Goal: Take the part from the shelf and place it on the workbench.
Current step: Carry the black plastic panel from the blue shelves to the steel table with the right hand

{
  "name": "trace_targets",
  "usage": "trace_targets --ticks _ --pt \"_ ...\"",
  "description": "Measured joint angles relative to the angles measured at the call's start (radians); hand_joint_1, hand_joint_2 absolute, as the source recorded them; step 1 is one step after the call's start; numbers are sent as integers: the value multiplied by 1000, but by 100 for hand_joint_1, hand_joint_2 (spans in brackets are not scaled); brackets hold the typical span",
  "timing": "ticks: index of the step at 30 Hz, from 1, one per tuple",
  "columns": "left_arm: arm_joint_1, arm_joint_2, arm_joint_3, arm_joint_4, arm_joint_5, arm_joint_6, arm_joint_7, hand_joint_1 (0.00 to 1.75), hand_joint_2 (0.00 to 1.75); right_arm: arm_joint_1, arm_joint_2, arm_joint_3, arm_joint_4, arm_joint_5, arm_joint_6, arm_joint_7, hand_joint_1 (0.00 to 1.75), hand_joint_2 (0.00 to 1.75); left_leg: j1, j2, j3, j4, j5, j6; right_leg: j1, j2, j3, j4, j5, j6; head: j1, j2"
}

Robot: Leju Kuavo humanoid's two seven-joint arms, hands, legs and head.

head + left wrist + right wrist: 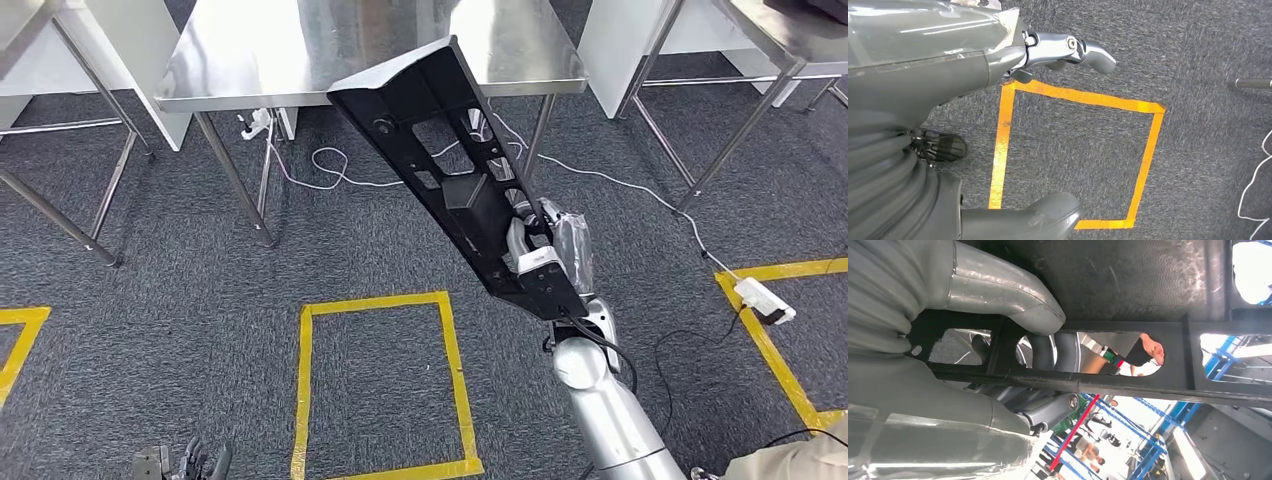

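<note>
While my right hand [535, 262] grips the long black perforated plastic part [450, 165],
placing it on the steel workbench [300, 60] remains; my left hand [1068, 50] hangs empty, fingers apart.

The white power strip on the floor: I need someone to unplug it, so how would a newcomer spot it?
Start at the grey carpet right of the robot's raised silver arm. There, a white oblong power strip lies across a yellow tape line, the one boxy white thing among thin cables.

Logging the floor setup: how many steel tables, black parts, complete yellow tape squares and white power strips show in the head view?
Steel tables: 3
Black part: 1
Complete yellow tape squares: 0
White power strip: 1
Total: 5
</note>
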Motion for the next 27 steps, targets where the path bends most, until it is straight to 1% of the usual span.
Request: trace_targets --ticks 1,2,4,6,7,8,9,10,11,12,13,14,15,16,17,18,19,20,21,22,23,24,25,26,27 --pt "0 0 0 0 -2 0 1 0 175 6 -3 -2 -7 0 -2 0 175 175 -1 -2 4 5 -9 -6 -1 1 24 -58 27 1 0 0" --pt "0 0 0 0 -3 0 1 0 175 13 -4 -3 -15 1 -5 1 175 175 -2 -4 6 8 -16 -11 -2 1 41 -96 42 -4 -1 0" --pt "0 0 0 0 -4 0 2 0 175 28 -7 -5 -30 1 -10 1 175 175 -3 -5 7 11 -25 -20 2 3 53 -111 42 -21 -2 0" --pt "1 -1 -1 0 -5 0 2 0 175 38 -11 -7 -46 2 -12 2 175 175 2 0 7 19 -35 -31 -2 4 60 -114 38 -37 -4 0" --pt "1 -1 -1 0 -6 0 2 0 175 40 -12 -9 -54 2 -12 2 175 175 4 5 -1 42 -47 -37 -5 4 66 -115 35 -45 -5 0" --pt "0 -1 -1 0 -7 1 2 0 175 41 -13 -10 -60 2 -13 2 175 175 6 11 -20 84 -67 -44 -8 4 74 -117 31 -53 -6 0" --pt "-1 -1 -1 0 -7 1 2 0 175 42 -13 -11 -64 2 -13 2 175 175 8 16 -51 145 -92 -50 -8 4 80 -117 26 -59 -8 0" --pt "0 -1 -1 0 -8 1 2 0 175 45 -13 -12 -67 2 -14 2 175 175 11 19 -90 214 -116 -54 -8 4 85 -117 22 -63 -8 0" --pt "1 -1 -1 0 -8 1 2 0 175 48 -13 -13 -68 2 -14 2 175 175 14 21 -128 271 -130 -57 -8 4 91 -117 17 -65 -8 0" --pt "2 -1 -1 0 -8 1 3 0 175 53 -13 -13 -70 2 -14 2 175 175 16 22 -153 298 -126 -58 -7 4 96 -117 12 -65 -8 0" --pt "2 0 -1 0 -8 1 3 0 175 57 -13 -13 -71 2 -14 2 175 175 17 23 -157 285 -101 -58 -7 4 104 -117 6 -63 -9 0" --pt "2 0 -1 0 -8 1 3 0 175 60 -13 -13 -73 2 -14 2 175 175 18 24 -141 233 -60 -55 -8 4 112 -117 0 -61 -9 0" --pt "1 0 -1 0 -8 1 3 0 175 61 -13 -13 -76 2 -14 2 175 175 18 25 -111 159 -15 -51 -8 4 121 -117 -6 -58 -9 0" --pt "0 1 -1 0 -8 1 3 0 175 61 -13 -13 -78 2 -14 2 175 175 15 26 -80 92 14 -46 -5 4 127 -117 -12 -54 -8 0" --pt "0 2 -1 0 -8 1 3 0 175 60 -13 -14 -81 2 -14 2 175 175 13 26 -59 45 29 -41 -3 4 130 -118 -17 -49 -8 0" --pt "-1 2 -1 0 -9 1 3 0 175 60 -13 -14 -84 2 -14 3 175 175 9 26 -48 21 30 -36 -1 4 131 -119 -21 -43 -8 0" --pt "-1 2 -1 0 -10 1 4 0 175 60 -13 -15 -85 2 -15 3 175 175 4 25 -46 17 22 -31 0 4 131 -121 -23 -37 -7 0" --pt "-1 2 -1 -1 -11 1 4 0 175 61 -13 -16 -87 3 -16 4 175 175 2 24 -44 14 21 -26 0 3 134 -126 -26 -32 -7 0" --pt "-1 2 -1 -1 -11 1 4 0 175 62 -13 -17 -89 4 -17 5 175 175 2 23 -37 7 21 -20 0 2 134 -123 -29 -27 -7 0" --pt "-1 3 -1 -1 -11 1 4 0 175 62 -14 -19 -92 5 -18 6 175 175 4 22 -28 -1 21 -13 1 1 129 -109 -37 -25 -6 0" --pt "-2 3 -1 -1 -12 1 5 0 175 62 -14 -21 -95 8 -20 7 175 175 5 22 -18 -9 21 -7 2 1 112 -74 -52 -26 -6 0" --pt "-2 3 -1 -2 -12 1 5 0 175 65 -16 -22 -97 13 -22 9 175 175 7 22 -10 -14 19 0 1 2 78 -13 -73 -30 -5 0" --pt "-2 4 -1 -2 -13 1 5 0 175 68 -17 -23 -99 20 -25 12 175 175 6 21 -4 -15 14 6 2 2 36 60 -97 -33 -4 0" --pt "-2 4 -1 -2 -13 1 5 0 175 74 -18 -25 -100 26 -27 14 175 175 5 20 1 -15 9 9 1 2 -8 127 -114 -34 -4 0" --pt "-1 4 -1 -2 -14 1 5 0 175 80 -20 -26 -101 31 -29 17 175 175 5 18 7 -15 3 10 1 2 -41 169 -117 -30 -4 0"
